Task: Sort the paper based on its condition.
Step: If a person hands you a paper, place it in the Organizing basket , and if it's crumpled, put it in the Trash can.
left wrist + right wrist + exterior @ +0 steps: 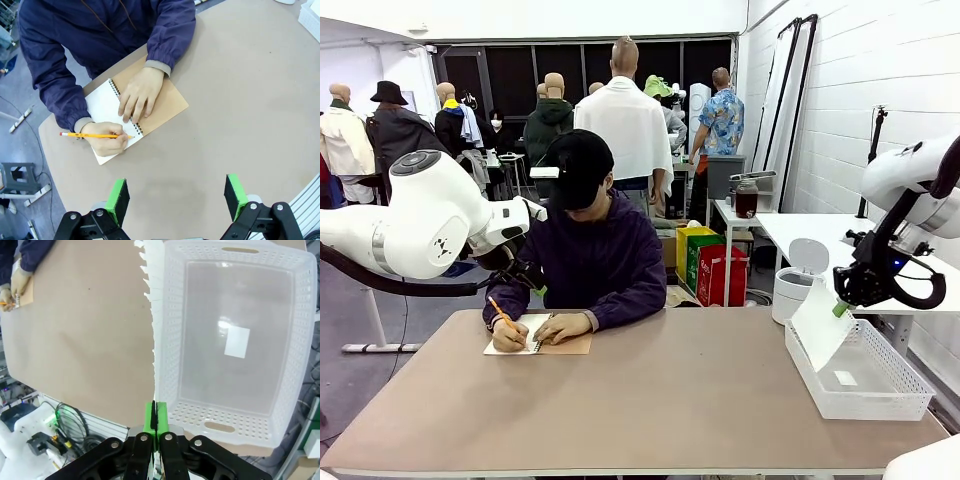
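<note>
Right wrist view: right pincer (155, 415) pinches the paper (154, 300), its long axis running up frame centre, just left of the basket (295, 365).

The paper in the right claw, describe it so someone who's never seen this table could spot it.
Find the white mesh basket at the table's right end. Over its left rim hangs the paper, a white sheet pinched at its top by the right claw. Unlike the notebook page under the person's hand, it is loose, off the table, with one ragged edge.
</note>
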`<state>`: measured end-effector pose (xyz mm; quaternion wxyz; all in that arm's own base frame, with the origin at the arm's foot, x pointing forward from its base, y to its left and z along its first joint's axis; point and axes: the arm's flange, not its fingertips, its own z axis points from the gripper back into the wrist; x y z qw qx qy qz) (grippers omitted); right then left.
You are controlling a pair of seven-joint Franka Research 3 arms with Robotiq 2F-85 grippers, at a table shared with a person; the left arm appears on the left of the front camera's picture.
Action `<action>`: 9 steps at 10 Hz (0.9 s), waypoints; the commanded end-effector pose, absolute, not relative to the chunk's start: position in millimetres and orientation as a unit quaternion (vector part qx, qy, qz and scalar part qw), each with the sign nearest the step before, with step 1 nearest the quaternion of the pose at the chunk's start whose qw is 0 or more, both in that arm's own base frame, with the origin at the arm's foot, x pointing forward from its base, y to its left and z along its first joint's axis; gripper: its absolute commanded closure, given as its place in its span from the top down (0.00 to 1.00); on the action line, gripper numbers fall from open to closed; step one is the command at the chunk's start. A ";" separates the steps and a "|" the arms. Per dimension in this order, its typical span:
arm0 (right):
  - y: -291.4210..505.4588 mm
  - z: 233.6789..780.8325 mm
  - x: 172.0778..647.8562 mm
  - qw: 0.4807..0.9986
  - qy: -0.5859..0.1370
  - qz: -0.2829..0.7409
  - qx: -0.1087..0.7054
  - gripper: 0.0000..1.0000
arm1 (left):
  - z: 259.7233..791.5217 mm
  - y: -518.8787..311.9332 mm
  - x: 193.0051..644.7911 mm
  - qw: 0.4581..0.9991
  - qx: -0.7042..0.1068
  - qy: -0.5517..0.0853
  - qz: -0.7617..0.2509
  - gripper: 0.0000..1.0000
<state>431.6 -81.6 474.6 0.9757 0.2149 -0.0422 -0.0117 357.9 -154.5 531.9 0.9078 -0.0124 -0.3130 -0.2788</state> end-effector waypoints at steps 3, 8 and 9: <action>-103.9 458.0 461.7 0.980 -0.016 0.021 0.198 0.00 | 531.3 -153.9 358.8 0.906 -0.010 -0.317 -0.280 1.00; -96.1 419.8 473.7 0.972 0.006 0.012 0.236 0.00 | 531.3 -153.9 358.8 0.906 -0.010 -0.317 -0.280 1.00; -93.7 408.9 471.4 0.971 0.008 0.001 0.240 0.00 | 531.3 -153.9 358.8 0.906 -0.010 -0.317 -0.280 1.00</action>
